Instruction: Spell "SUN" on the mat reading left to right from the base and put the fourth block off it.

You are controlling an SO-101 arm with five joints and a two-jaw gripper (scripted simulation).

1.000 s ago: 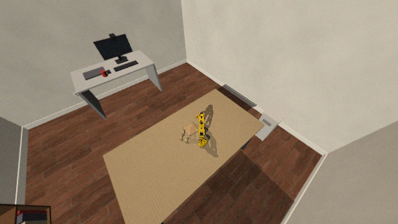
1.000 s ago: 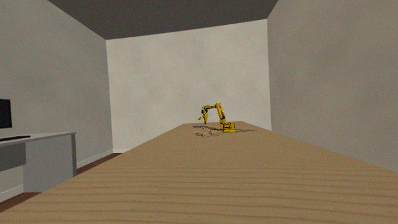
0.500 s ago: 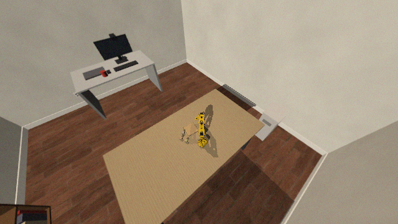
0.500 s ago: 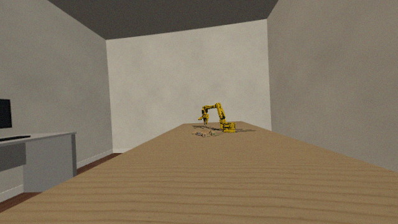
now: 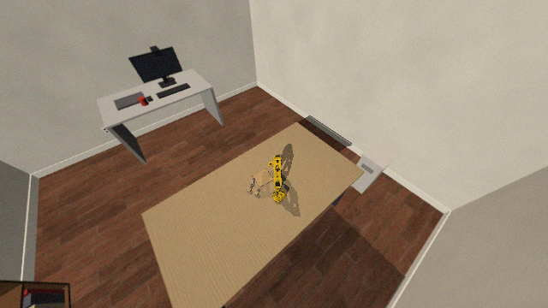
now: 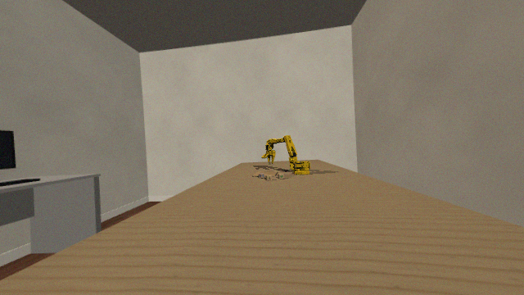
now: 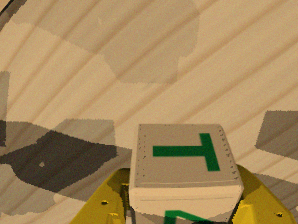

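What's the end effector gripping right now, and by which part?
A block with a green T on one face, gripped by two opposite sides.

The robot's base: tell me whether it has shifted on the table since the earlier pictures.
No. The base shows no visible shift in any direction, judged against the edges of the table in the top and exterior views.
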